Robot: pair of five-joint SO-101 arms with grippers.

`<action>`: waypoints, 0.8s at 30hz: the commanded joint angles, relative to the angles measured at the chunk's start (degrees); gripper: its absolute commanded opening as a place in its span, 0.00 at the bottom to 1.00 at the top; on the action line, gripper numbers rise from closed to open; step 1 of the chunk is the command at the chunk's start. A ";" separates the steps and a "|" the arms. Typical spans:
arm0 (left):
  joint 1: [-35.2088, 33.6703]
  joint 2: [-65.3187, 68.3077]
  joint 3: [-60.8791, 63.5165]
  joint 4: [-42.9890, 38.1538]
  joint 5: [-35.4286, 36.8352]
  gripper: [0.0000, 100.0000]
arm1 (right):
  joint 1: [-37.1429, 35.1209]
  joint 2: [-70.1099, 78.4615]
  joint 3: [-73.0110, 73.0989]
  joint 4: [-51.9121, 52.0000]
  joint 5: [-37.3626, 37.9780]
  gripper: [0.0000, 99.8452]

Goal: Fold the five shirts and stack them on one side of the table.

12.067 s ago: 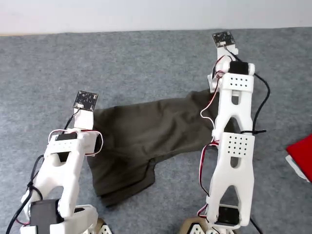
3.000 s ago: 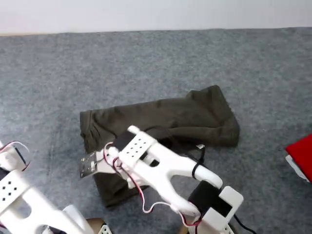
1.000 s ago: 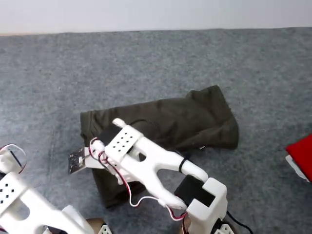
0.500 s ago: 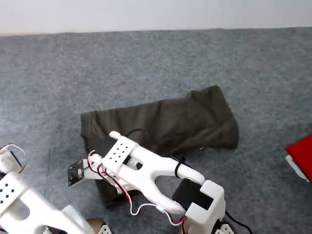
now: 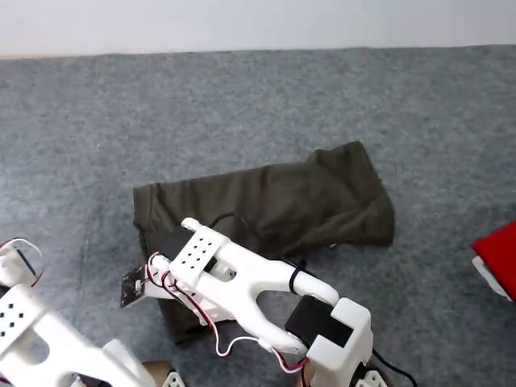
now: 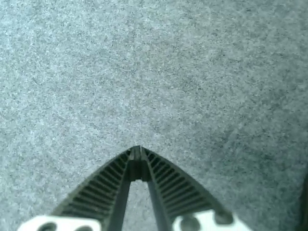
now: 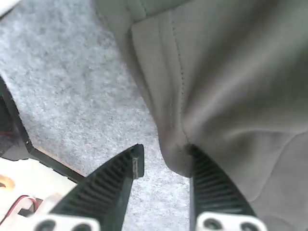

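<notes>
Grey felt covers the bench (image 5: 242,97) in the high view. A dark olive shirt (image 5: 290,201) lies crosswise about the middle of it, partly folded into a long band. Its right end is bunched up and its left end turns down toward the near edge. The right arm (image 5: 242,278) rises from the near edge and slants leftward over the shirt's near left corner, with its wrist above the cloth's border. The left arm (image 5: 32,330) stands at the near left corner, apart from the shirt. A red thing (image 5: 498,254) shows at the right edge of the bench, well apart from the shirt.

From the left wrist, the left end effector (image 6: 140,166) hangs above bare grey felt. Its ribbed jaws are pressed together at the tips, with nothing between them.

From the right wrist, the right end effector (image 7: 162,166) is at the shirt's border, where the cloth meets the bare felt. Its jaws stand a moderate way apart. A rounded fold of the shirt's stitched hem sits in the gap, against one jaw, while the other jaw is over bare felt just beside the cloth. The jaws are not closed on the fold.
</notes>
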 commanded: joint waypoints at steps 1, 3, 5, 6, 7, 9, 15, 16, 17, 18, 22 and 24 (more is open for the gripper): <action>-0.18 -1.23 -0.40 -1.14 -0.18 0.00 | 0.66 -3.38 0.88 -2.86 -0.79 0.16; -0.18 -1.23 -0.40 -1.14 -0.18 0.00 | 1.01 -5.93 3.34 -5.93 -0.79 0.16; -0.18 -1.23 -0.40 -1.14 -0.18 0.00 | 1.80 -8.92 6.59 -8.66 -0.97 0.16; -0.18 -1.23 -0.40 -1.14 -0.18 0.00 | 2.42 -10.51 8.44 -9.80 -0.97 0.16; -0.18 -1.23 -0.40 -1.14 -0.18 0.00 | 3.21 -12.18 10.46 -11.03 -0.97 0.16; -0.18 -1.23 -0.40 -1.14 -0.18 0.00 | 4.53 -15.25 14.33 -13.58 -0.88 0.16; -0.18 -1.23 -0.13 -1.14 -0.09 0.00 | 4.26 -20.44 21.19 -19.21 -0.88 0.16; -0.18 -1.23 -0.13 -1.05 -0.09 0.00 | 3.82 -20.88 21.63 -19.30 -1.05 0.16; -0.18 -1.23 -0.13 -0.97 -0.09 0.00 | 3.21 -21.23 21.89 -19.03 -1.05 0.16; -0.18 -1.23 -0.13 -0.97 -0.09 0.00 | 2.51 -21.49 21.89 -18.77 -1.23 0.16; -0.18 -1.23 -0.13 -0.79 -0.09 0.00 | 0.40 -24.13 22.24 -18.77 -2.64 0.18; -0.26 -1.23 -0.13 -0.79 -0.09 0.00 | -0.40 -25.63 22.42 -18.07 -2.73 0.20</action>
